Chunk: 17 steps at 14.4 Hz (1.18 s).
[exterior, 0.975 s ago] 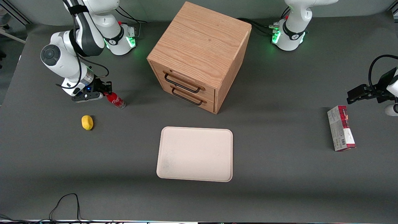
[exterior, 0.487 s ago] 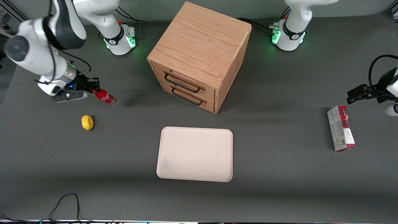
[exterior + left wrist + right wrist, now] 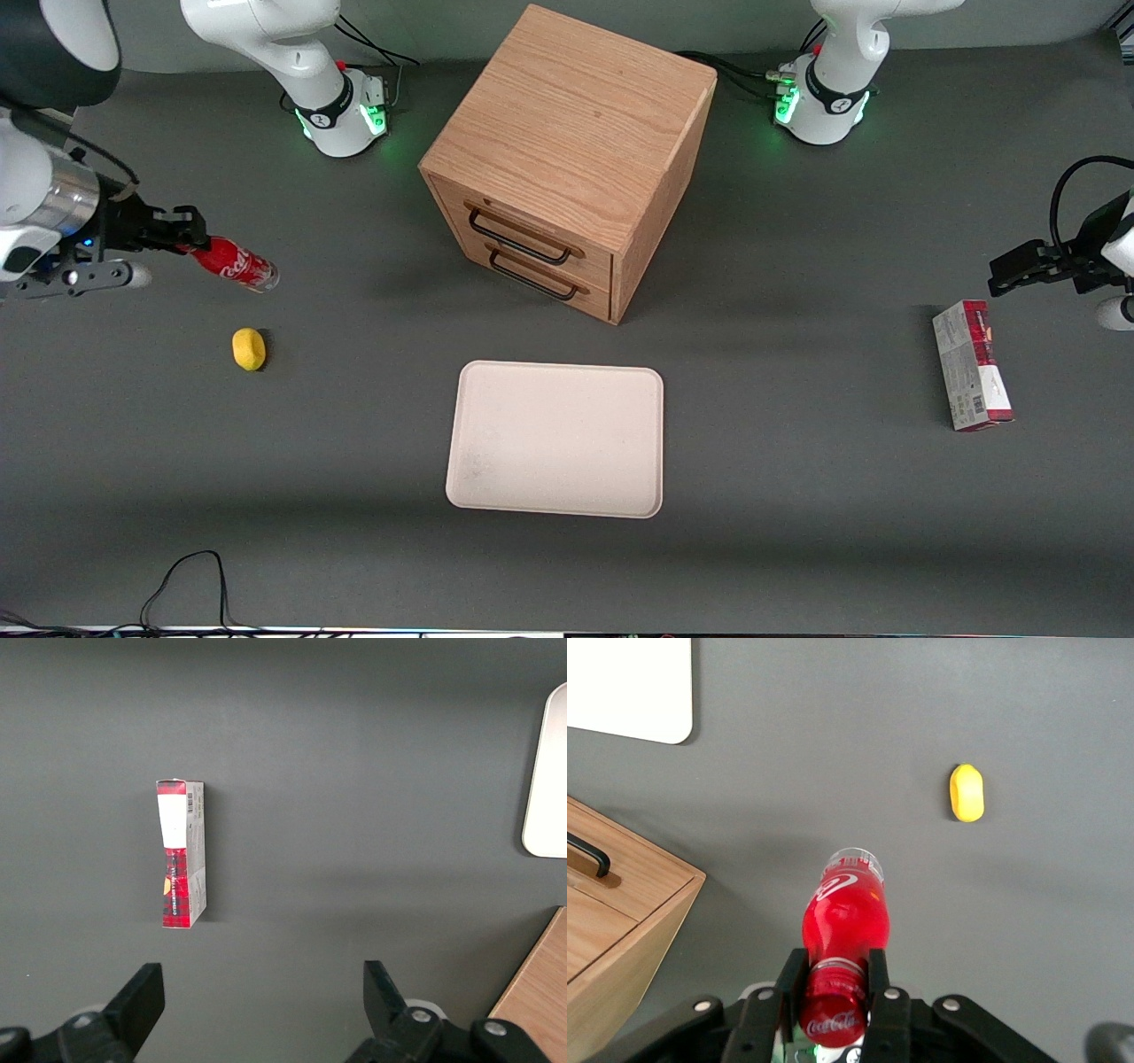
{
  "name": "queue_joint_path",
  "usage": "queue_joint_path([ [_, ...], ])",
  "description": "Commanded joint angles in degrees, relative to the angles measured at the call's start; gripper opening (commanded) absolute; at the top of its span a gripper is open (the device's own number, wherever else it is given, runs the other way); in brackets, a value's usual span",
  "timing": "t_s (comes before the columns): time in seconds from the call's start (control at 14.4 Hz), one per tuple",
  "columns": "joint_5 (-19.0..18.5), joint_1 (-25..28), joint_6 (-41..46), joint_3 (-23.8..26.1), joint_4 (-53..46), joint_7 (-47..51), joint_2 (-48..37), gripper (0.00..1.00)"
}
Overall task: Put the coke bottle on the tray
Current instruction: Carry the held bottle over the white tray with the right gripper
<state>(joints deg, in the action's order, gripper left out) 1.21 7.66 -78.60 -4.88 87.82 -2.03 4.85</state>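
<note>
Gripper [image 3: 182, 237] was up at the working arm's end of the tabletop [image 3: 354, 549], clenched on the neck end of the coke bottle [image 3: 234, 265], and what a grip: in the right wrist view the two black fingers [image 3: 878, 979] pinched the bottle [image 3: 843, 930] on either side just by its cap. Bottle was off the surface, held tilted with its clear base pointing away from the gripper and almost straight down toward the tabletop. Below it and nearer the front camera, the yellow lump [image 3: 249, 348] lay alone on the grey surface, apart from the bottle; the wrist camera caught it too [image 3: 967, 792]. On to the middle: the wooden two-drawer box [image 3: 567, 159] stood with its black handles facing the tray [image 3: 556, 439], which lay flat and bare nearer the front camera, well apart from the bottle. Toward the parked arm's end, a red and white carton [image 3: 972, 364] lay flat on the tabletop, seen again from the left wrist camera [image 3: 182, 853]
</note>
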Motion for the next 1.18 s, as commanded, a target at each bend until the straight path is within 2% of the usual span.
queue_joint_path([
  [0.0, 0.2, -0.5, 6.1, -0.1, -11.3, 0.5, 6.7, 0.00],
  [0.21, 0.2, -0.3, 6.3, 0.0, -13.8, 3.9, 8.5, 0.00],
  [0.35, 0.3, 0.2, 6.4, 0.5, -17.8, 7.6, 12.7, 0.00],
  [0.42, 0.5, 0.5, 6.4, 0.7, -21.3, 10.4, 16.0, 0.00],
  [0.7, 0.5, 1.1, 4.8, 7.2, -36.7, 24.2, 31.4, 0.00],
  [0.91, 0.4, 2.2, -4.0, 11.1, -39.4, 35.0, 36.8, 0.00],
  [1.11, -1.3, 6.5, -12.2, 10.9, -39.5, 37.6, 40.5, 0.00],
])
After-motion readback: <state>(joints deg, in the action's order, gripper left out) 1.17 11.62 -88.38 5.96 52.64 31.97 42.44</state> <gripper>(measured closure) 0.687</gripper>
